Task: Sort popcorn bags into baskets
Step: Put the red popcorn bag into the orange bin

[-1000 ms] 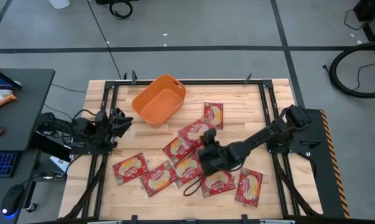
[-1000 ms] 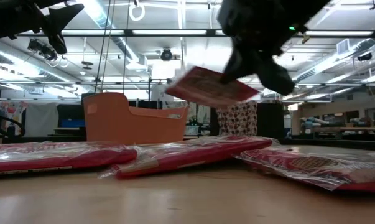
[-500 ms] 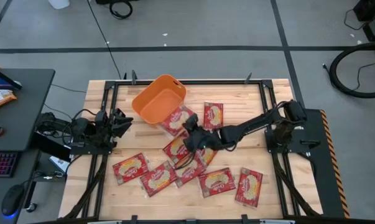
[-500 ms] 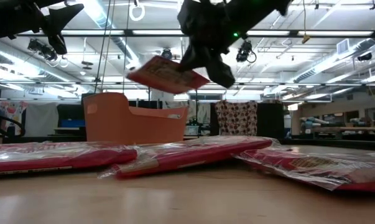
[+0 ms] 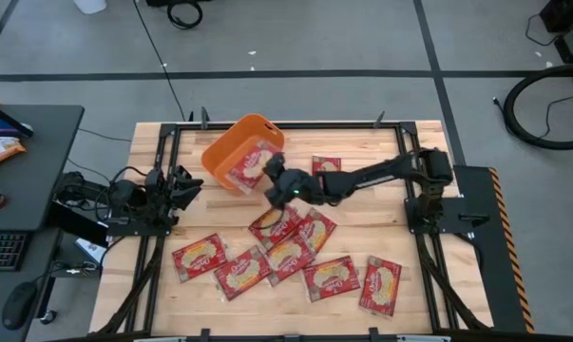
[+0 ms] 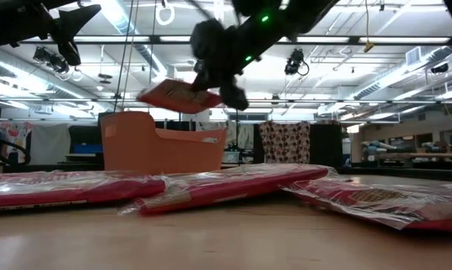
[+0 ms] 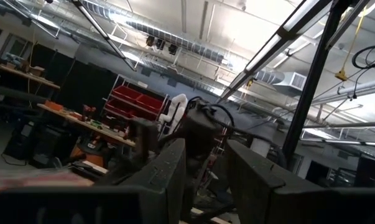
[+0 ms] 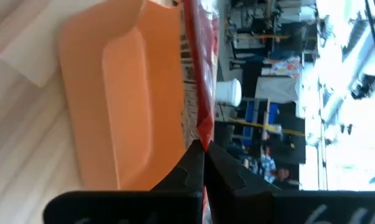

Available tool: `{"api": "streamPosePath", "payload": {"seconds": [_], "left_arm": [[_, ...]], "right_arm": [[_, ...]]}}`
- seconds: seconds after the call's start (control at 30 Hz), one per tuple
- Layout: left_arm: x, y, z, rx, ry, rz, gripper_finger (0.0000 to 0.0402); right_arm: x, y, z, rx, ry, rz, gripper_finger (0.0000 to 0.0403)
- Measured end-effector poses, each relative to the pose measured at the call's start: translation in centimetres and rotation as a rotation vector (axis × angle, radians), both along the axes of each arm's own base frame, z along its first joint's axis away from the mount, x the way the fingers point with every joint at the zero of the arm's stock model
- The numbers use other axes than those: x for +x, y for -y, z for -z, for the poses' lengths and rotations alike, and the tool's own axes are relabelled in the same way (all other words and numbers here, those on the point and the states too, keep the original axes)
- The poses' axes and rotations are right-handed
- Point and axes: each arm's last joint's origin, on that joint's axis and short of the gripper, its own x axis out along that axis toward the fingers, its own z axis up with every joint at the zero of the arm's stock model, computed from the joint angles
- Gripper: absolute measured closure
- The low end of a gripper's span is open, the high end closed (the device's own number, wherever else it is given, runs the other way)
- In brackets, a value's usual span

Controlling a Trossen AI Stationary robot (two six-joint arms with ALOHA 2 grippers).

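Your left gripper (image 5: pixel 186 182) waits at the table's left edge, well apart from the work; from its wrist view the fingers (image 7: pixel 168 174) look slightly apart, though the angle is poor.

Right of it, at the far left of the table (image 5: pixel 381 223), sits the tub (image 5: pixel 231 144). One bag (image 5: pixel 246 164) hangs over the tub's near-right rim, held up off the wood, roughly flat and a little tilted in the low view (image 6: pixel 178 97).

Your right gripper (image 5: pixel 272 176) is clamped on that bag's near edge, fingers (image 8: pixel 188 171) pressed together on the red wrapper, with the arm reaching in from the right side of the table.

The other bags lie flat on the wood: one (image 5: pixel 326 166) just right of the gripper, an overlapping cluster (image 5: pixel 291 237) near of it, two (image 5: pixel 219 264) at the near left and two (image 5: pixel 357 280) at the near right.
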Motion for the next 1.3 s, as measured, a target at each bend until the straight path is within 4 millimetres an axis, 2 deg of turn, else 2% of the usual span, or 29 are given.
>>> {"api": "streamPosePath", "payload": {"seconds": [0.1, 0.27, 0.43, 0.57, 0.7, 0.83, 0.97, 1.1, 1.3], "left_arm": [[0.0, 0.0, 0.0, 0.0, -0.001, 0.0, 0.0285], [0.0, 0.0, 0.0, 0.0, 0.0, 0.0, 0.0285], [0.0, 0.0, 0.0, 0.0, 0.001, 0.0, 0.0285], [0.1, 0.0, 0.1, 0.004, -0.013, 0.0, 0.0285], [0.4, 0.1, 0.8, 0.055, -0.1, -0.011, 0.0285], [0.7, 0.2, 1.6, 0.149, -0.201, -0.035, 0.0285], [0.8, 0.2, 1.9, 0.164, -0.233, -0.035, 0.0285], [0.7, 0.2, 1.9, 0.159, -0.228, -0.035, 0.0285], [0.7, 0.2, 1.9, 0.217, -0.24, -0.058, 0.0285]], "right_arm": [[1.8, 1.6, 0.5, -0.008, -0.004, 0.026, 0.0395], [3.7, 4.1, 1.7, 0.014, 0.006, 0.052, 0.0388], [4.3, 5.7, 3.7, 0.074, -0.007, 0.051, 0.0374], [4.1, 6.1, 5.0, 0.122, -0.047, 0.08, 0.035], [3.9, 5.6, 4.7, 0.167, -0.036, 0.108, 0.0321], [3.7, 4.8, 3.6, 0.149, -0.013, 0.139, 0.0299], [3.1, 3.1, 2.2, 0.138, -0.012, 0.187, 0.0294], [2.0, 1.4, 1.5, 0.225, -0.035, 0.221, 0.0293], [0.1, 0.6, 0.8, 0.381, -0.049, 0.343, 0.0293]]}}
